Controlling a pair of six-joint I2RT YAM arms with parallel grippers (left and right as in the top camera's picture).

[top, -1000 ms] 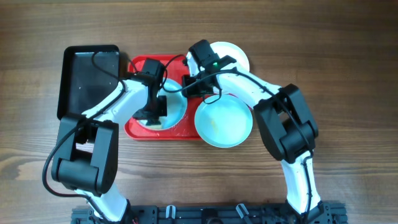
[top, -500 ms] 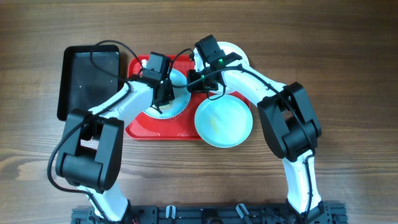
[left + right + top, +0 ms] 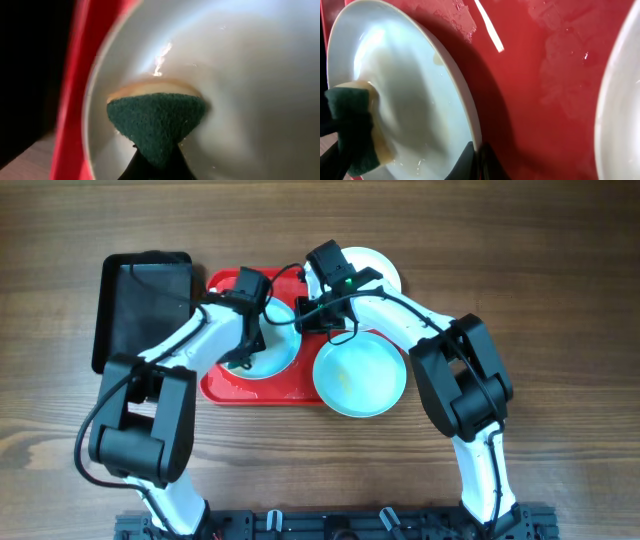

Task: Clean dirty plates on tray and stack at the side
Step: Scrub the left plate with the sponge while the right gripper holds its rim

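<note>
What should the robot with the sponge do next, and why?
Probably slide the green sponge a little way across the plate, toward the yellowish smears. The left gripper pinches the sponge against the plate, the right gripper holds the plate's rim tilted above the red tray, and those smears sit beyond the sponge.

Wooden table (image 3: 560, 300) seen from above, bearing 4 items: a black bin (image 3: 125, 310) at left; a red tray (image 3: 225, 388) just beside it; 1 pale blue plate (image 3: 365, 380) against the tray's right edge; 1 white plate (image 3: 383, 268) farther back, by the tray's far right corner.
</note>
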